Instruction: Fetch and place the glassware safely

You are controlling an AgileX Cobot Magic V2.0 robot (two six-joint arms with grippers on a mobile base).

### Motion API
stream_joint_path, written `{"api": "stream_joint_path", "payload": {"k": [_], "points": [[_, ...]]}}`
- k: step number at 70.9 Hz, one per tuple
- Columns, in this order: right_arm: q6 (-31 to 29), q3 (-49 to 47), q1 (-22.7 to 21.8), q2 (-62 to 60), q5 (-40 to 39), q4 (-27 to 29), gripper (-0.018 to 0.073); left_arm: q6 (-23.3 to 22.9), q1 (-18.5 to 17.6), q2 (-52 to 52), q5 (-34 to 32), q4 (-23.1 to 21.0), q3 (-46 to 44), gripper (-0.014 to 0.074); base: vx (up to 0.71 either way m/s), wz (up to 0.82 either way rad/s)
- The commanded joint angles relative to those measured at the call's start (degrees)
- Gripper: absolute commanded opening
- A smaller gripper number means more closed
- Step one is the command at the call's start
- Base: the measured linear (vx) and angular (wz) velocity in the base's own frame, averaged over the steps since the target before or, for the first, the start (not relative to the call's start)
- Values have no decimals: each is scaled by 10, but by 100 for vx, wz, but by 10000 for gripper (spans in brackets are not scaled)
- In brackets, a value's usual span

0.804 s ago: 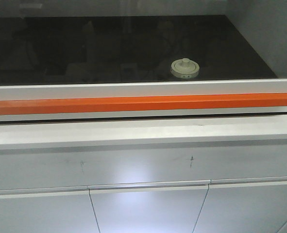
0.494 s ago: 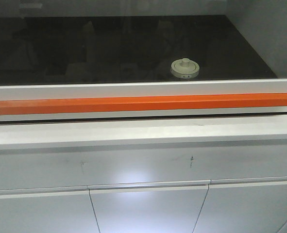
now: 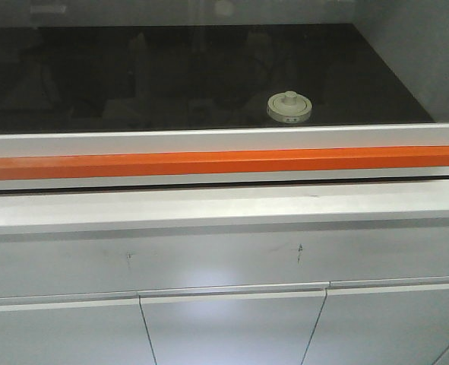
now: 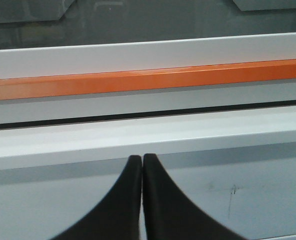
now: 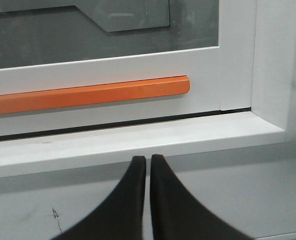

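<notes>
Your left gripper has its two black fingers pressed together and holds nothing. It points toward the white ledge just under the orange bar. Your right gripper is the same, its fingers almost touching, and it faces the right end of the bar. The jar stands upright on the dark surface behind the bar, toward the right side.

No text, brand or number can be read in any view. The cream lid of the jar behind the glass carries small dark marks near its rim, too small to make out. The grey cabinet panel bears two faint scratch-like marks, not legible characters.
</notes>
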Motion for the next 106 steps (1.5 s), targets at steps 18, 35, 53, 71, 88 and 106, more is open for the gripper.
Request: {"api": "stream_joint_path", "payload": {"k": [18,35,53,71,88,106], "points": [[-4,10,-3,-5,-63,-3,-1,-3,-4,-7,-49,-4,15,-7,0,0],[-4,10,-3,-5,-75,-3,-1,-8,-4,-7,-95,-4,15,-7,0,0],[-4,-35,-3,-2,-157,-4,-1,-32,-4,-4,-266,-4,-16,-7,0,0],[-6,-241,-3,112,-108,-5,-1,-31,-4,118,-174,-4,-242,-7,0,0],[-20,-400,-3,281,-104,-6,-1,13,-4,297,-156,12,-405,-7,0,0],[-20,-429,-3,417,-123,-6,-1,4,-4,404,-158,9,-424,-7,0,0]]}}
